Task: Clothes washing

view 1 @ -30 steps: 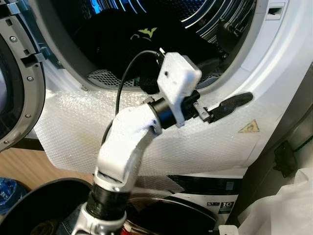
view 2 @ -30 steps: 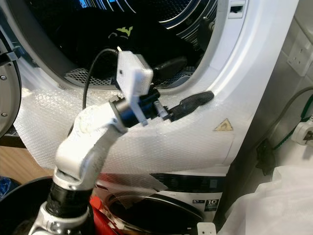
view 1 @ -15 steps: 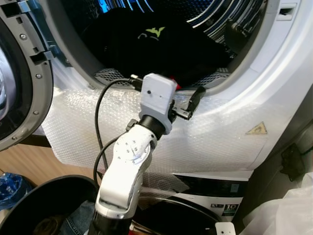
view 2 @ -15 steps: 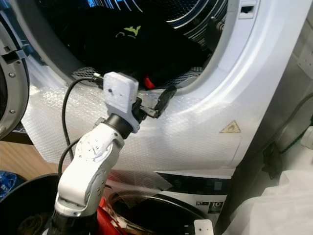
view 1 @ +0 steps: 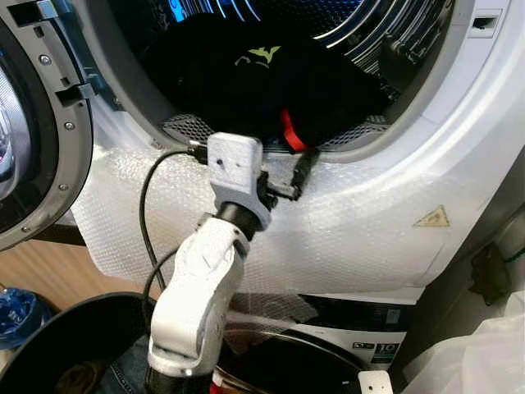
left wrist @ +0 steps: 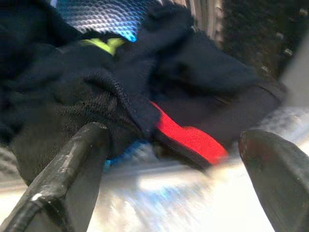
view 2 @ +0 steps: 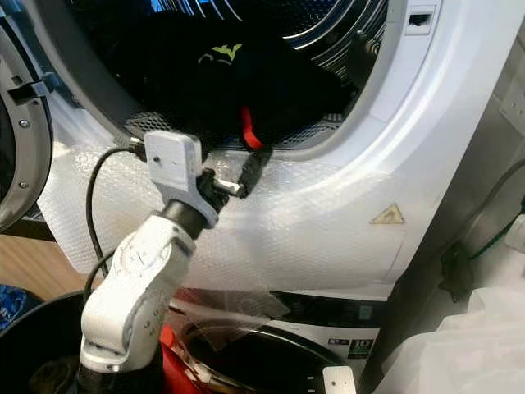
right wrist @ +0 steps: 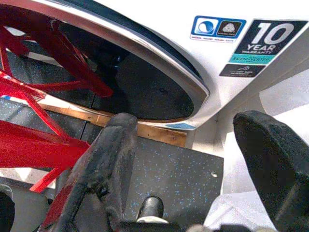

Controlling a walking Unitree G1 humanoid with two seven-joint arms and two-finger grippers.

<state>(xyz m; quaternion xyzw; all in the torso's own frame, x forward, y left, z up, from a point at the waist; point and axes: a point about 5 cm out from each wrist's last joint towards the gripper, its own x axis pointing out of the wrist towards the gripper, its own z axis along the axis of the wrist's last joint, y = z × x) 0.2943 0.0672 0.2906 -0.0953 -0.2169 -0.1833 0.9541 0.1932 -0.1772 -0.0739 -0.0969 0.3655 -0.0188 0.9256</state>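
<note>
At the lip of the upper machine's drum, my left gripper sits with its fingers spread wide and nothing between them. From the left wrist view the two fingers frame the heap without touching cloth. The dark clothes lie piled inside the drum, a yellow-green mark at about twelve o'clock on the heap and a red strip hanging at its near edge, just beyond my fingertips. I read that spread as an approach posture: load ahead, hand empty, arm low over the bubble wrap that pads the machine's front so I don't scrape it.

Against a second ago, the left arm has swung toward nine o'clock and pulled closer to me; the fingers pointed out toward three o'clock along the rim then, and now they aim up at the drum mouth. The red strip has come into sight, too.

My right gripper hangs low beside the lower machine's door, fingers wide apart and holding nothing. The black basket waits at seven o'clock, but reaching into the drum to the clothes there is probably next.
</note>
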